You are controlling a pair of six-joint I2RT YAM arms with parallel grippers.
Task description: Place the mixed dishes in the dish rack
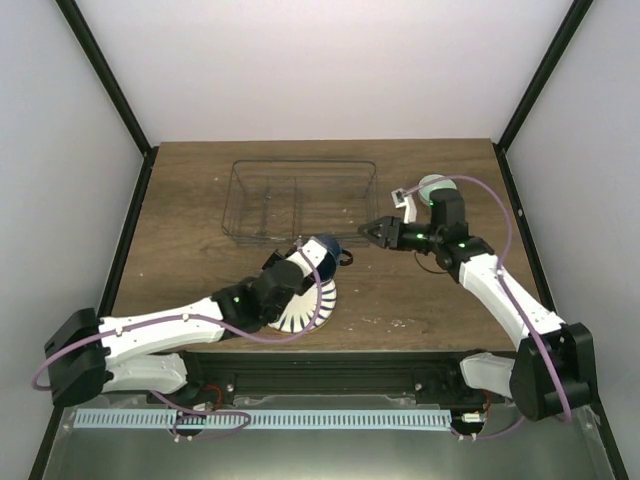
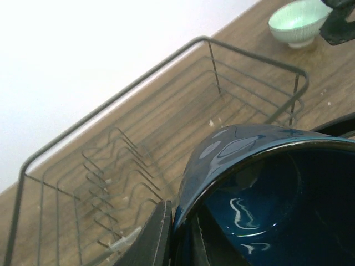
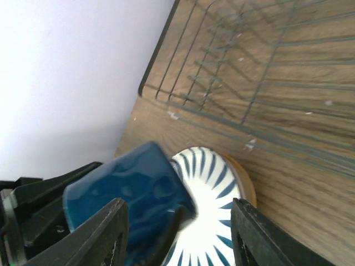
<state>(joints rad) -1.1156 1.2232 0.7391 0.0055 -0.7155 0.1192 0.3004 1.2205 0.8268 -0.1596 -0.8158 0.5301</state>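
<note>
My left gripper [image 1: 312, 255] is shut on the rim of the dark blue mug [image 1: 326, 249], one finger [image 2: 155, 238] outside the wall and one inside, holding it above the table just in front of the wire dish rack [image 1: 300, 200]. The mug [image 2: 266, 188] fills the left wrist view, with the rack [image 2: 166, 138] behind it. The white plate with blue stripes [image 1: 305, 305] lies under my left arm on the yellow-orange plate [image 3: 248, 185]. My right gripper [image 1: 372, 232] is open and empty, pointing at the mug [image 3: 133, 188] and the striped plate [image 3: 213, 227]. The mint-green bowl [image 1: 432, 187] sits behind my right wrist. The cream plate is hidden.
The rack holds no dishes, and its plate prongs [image 2: 105, 183] stand in its left half. The mint bowl [image 2: 297, 21] stands to the right of the rack. Dark frame posts rise at the table's back corners [image 1: 530, 90].
</note>
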